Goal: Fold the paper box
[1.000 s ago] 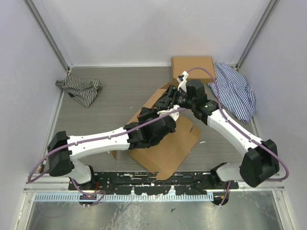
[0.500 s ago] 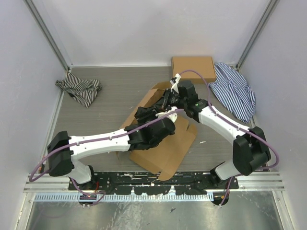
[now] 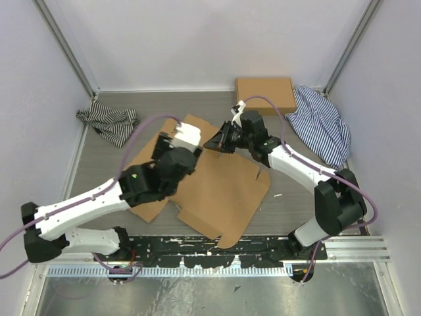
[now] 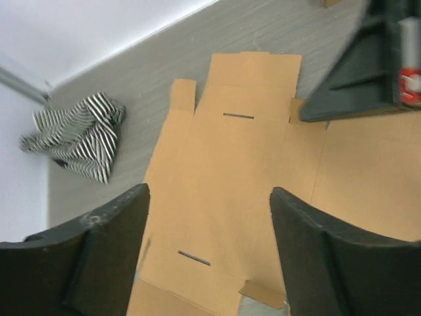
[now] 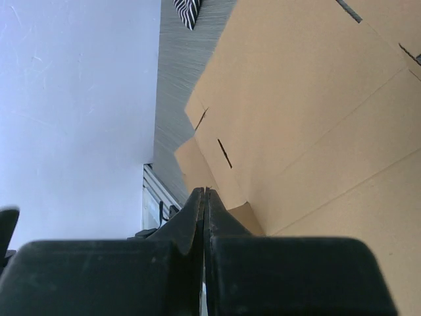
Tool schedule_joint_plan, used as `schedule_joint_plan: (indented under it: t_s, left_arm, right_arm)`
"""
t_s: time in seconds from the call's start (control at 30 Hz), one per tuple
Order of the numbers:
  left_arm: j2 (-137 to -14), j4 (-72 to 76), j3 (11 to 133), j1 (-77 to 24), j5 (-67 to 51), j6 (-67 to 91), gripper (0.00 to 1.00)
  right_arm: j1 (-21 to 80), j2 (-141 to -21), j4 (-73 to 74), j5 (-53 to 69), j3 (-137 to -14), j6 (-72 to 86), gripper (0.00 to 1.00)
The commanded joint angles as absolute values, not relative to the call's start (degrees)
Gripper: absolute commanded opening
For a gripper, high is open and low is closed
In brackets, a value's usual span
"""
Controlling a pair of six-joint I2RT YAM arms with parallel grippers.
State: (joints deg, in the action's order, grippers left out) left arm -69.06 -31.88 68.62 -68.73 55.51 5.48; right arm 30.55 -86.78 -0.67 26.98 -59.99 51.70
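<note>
Under left gripper [image 4: 209, 197], paper box [image 4: 223, 171] lies flat on table as unfolded sheet, slits up. Left fingers spread wide, hovering over sheet, holding nothing. Beyond left fingertips, right gripper [image 5: 202, 192]: fingers pressed together, nothing visible between them, tip in air well above sheet. Striped cloth [image 4: 75, 141] well left of fingers.

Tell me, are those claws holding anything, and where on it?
The left claw is open and empty. The right claw is shut in the air above the cardboard sheet; it holds nothing.
</note>
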Motion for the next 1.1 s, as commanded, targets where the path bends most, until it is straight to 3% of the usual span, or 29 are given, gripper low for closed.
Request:
schedule_joint_plan:
  t_s: [0.0,0.13,0.27,0.33,0.47,0.7,0.9,1.07]
  left_arm:
    - [-63.58,-35.43,65.17,-52.6,42.31,20.62,0.82]
    - [-63.25,-33.33,63.03,-29.19,17.17,29.97,0.77]
    - [-70.97,-37.89,68.85,-25.82,13.73,30.83,0.81]
    - [-76.47,-42.27,72.41,-24.68,12.89,32.39,0.81]
    - [-78.43,-41.95,70.15,-19.37,8.47,35.24,0.82]
    - [-73.26,-39.35,63.7,-13.22,3.06,35.03,0.78]
    - [-70.9,-39.99,62.89,-11.19,6.28,34.07,0.79]
    - [-72.0,-38.03,61.4,-5.93,-1.23,36.11,0.77]
  right_arm:
    - [31.06,-88.14,-3.56,26.17,-62.74,51.05,0.02]
    - [31.16,-90.78,4.13,22.94,-67.29,45.77,0.15]
    - [31.75,-97.2,11.34,22.66,-72.6,40.65,0.3]
    - [32.94,-99.54,12.76,21.84,-73.72,38.41,0.42]
    - [34.22,-102.94,18.79,9.58,-77.61,31.84,0.61]
    - [34.15,-111.31,26.27,-6.36,-90.34,15.43,0.61]
    - [34.15,-114.46,24.51,2.23,-98.13,12.4,0.61]
    - [34.19,-125.56,24.17,10.97,-116.14,9.04,0.63]
